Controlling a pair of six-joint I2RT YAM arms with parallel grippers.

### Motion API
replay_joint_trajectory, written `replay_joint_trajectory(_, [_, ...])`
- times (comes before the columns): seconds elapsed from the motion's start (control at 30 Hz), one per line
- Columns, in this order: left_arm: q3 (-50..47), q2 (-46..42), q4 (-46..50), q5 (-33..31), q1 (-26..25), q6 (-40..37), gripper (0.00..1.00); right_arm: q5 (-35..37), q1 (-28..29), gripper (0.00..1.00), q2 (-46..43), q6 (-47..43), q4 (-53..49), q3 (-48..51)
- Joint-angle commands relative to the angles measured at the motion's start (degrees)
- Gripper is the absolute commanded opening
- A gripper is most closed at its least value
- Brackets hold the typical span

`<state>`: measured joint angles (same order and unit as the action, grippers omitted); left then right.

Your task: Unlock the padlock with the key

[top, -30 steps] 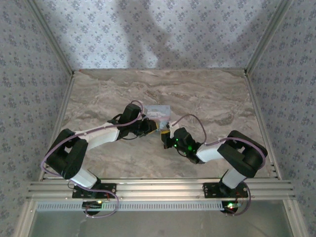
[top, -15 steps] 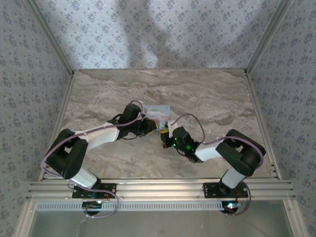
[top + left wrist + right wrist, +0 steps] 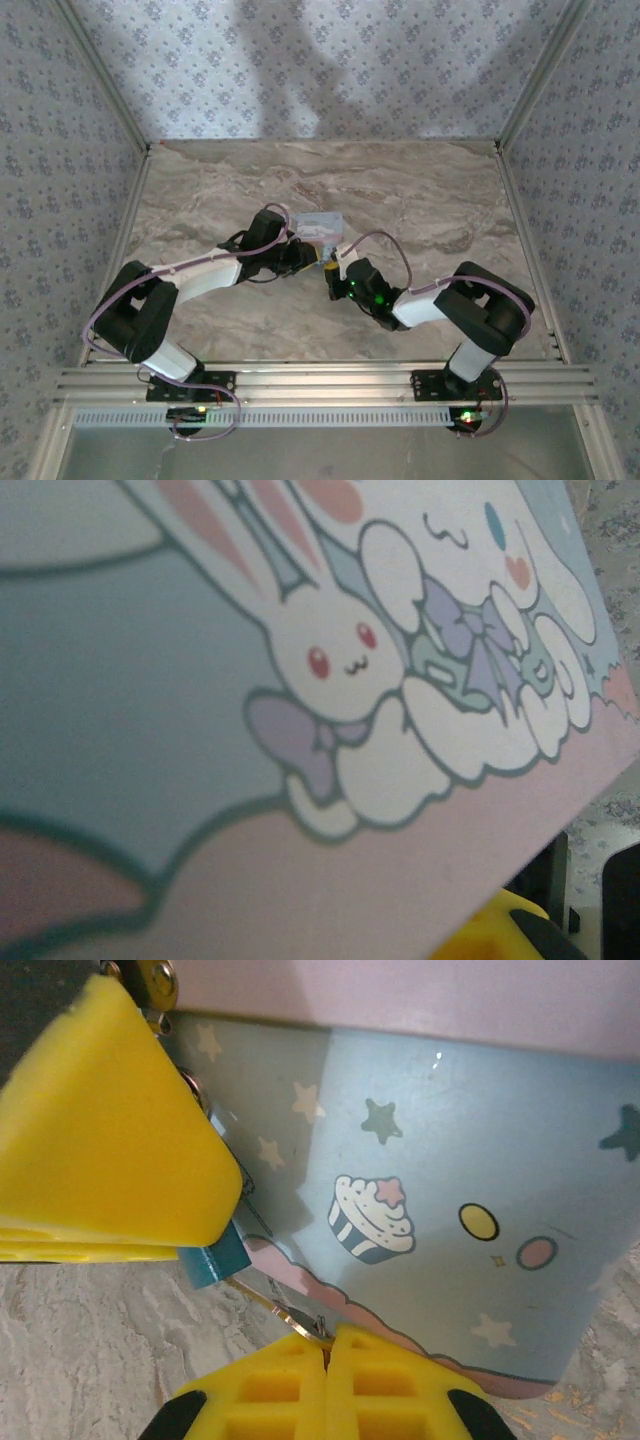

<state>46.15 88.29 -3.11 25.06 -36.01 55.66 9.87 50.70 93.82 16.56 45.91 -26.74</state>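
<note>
The marbled tabletop (image 3: 430, 200) carries a pale blue tin (image 3: 322, 222) near its middle, a little nearer the far edge than the near one. The tin's lid is printed with a white cartoon bunny, and its side wall with stars and a cupcake. The two arms meet at the tin's near side. The left claw (image 3: 303, 255) comes in from the left edge. Its yellow fingers (image 3: 110, 1130) are pressed together on the padlock (image 3: 222, 1257) (only a small teal corner pokes out beneath them), which hangs against the tin's side wall just above the tabletop. The right claw (image 3: 327, 1355) has its yellow pads closed tight, pinching the key (image 3: 278, 1310). This thin brass-coloured sliver slants up and left, with its tip at the padlock's lower edge.
</note>
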Motion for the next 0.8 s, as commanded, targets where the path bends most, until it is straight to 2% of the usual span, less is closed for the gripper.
replay_joint_trajectory(0.0, [1.5, 0.1, -1.0, 1.7, -0.8, 0.5, 0.13, 0.1, 1.1, 0.00, -0.4, -1.6, 5.5, -2.0])
replay_joint_trajectory(0.37, [1.5, 0.6, 0.0, 0.2, -0.8, -0.1, 0.13, -5.5, 0.1, 0.00, -1.0, 1.2, 12.2, 0.2])
replay_joint_trajectory(0.77, [0.6, 0.2, -0.5, -1.1, -0.9, 0.5, 0.13, -7.8, 0.0, 0.00, 0.6, 2.0, 13.3, 0.6])
